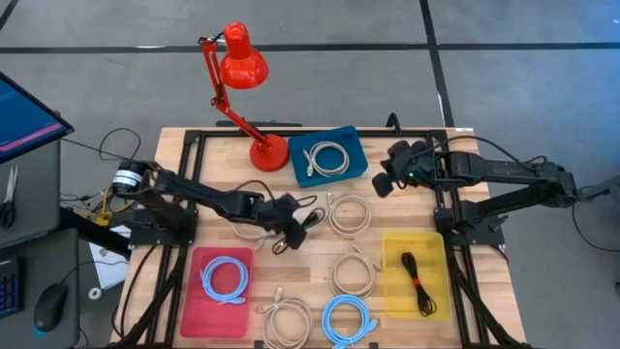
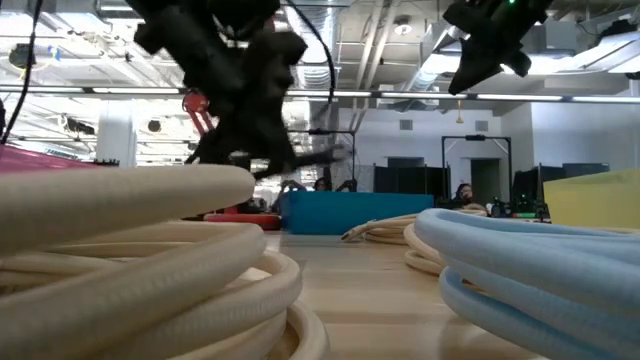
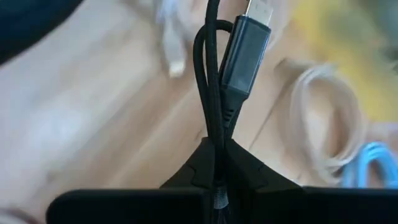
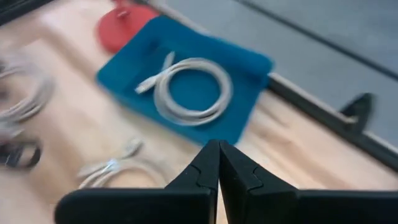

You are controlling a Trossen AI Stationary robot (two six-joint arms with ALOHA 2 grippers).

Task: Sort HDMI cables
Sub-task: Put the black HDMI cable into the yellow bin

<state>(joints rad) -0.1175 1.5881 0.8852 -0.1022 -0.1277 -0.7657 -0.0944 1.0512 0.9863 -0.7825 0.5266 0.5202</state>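
Note:
My left gripper is over the table's middle, shut on a thin black HDMI cable bundle with its plug showing past the fingers. My right gripper hangs shut and empty above the table, beside the blue tray, which holds a beige-white coil. A light-blue coil lies in the red tray. Another black cable lies in the yellow tray. Loose beige-white coils and one light-blue coil lie flat on the wood. My left gripper pinches two or three strands of the folded black bundle between its two fingers, just behind the plug's strain relief. The fingers slant down from the table's left side. In the low view the bundle hangs off the tabletop.
A red desk lamp stands at the far edge with its base left of the blue tray. Black frame rails run along the table's left and right sides. Bare wood lies between the red tray and the middle coils.

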